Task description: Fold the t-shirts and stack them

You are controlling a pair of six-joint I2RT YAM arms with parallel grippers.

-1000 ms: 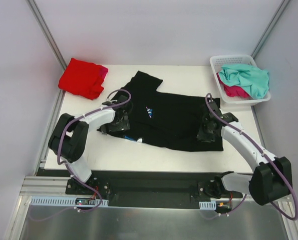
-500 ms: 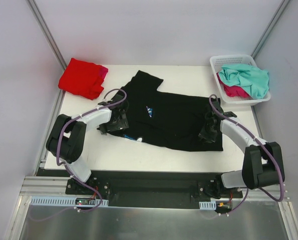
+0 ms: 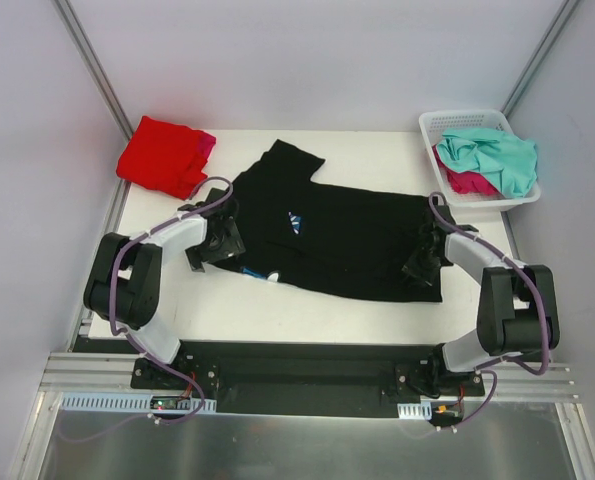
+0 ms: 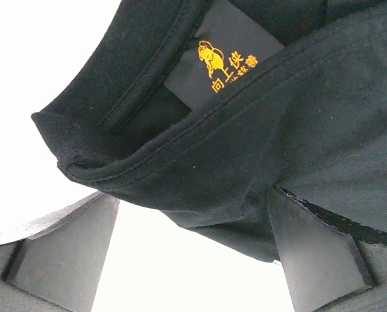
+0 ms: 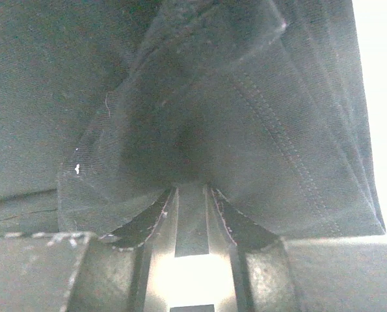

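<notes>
A large black t-shirt (image 3: 347, 235) lies spread across the middle of the table, its small white print (image 3: 296, 222) facing up. My left gripper (image 3: 217, 245) is at the shirt's left edge. In the left wrist view it stands open (image 4: 193, 260), with the black collar and its orange-lettered label (image 4: 222, 62) just ahead of the fingers (image 4: 69, 247). My right gripper (image 3: 422, 265) is at the shirt's right hem. In the right wrist view it is nearly shut (image 5: 190, 188), empty, just over the black cloth (image 5: 200, 130). A folded red t-shirt (image 3: 162, 155) lies at the back left, with a magenta edge showing.
A white lattice basket (image 3: 447, 125) at the back right corner holds a teal-mint shirt (image 3: 497, 155) over a magenta-pink one (image 3: 467, 182). Bare white table (image 3: 277, 310) runs along the near edge. Metal frame posts stand at both back corners.
My left gripper has slid left along the shirt toward the collar edge, still open. The right arm has folded closer to its base, its gripper staying over the right hem.
</notes>
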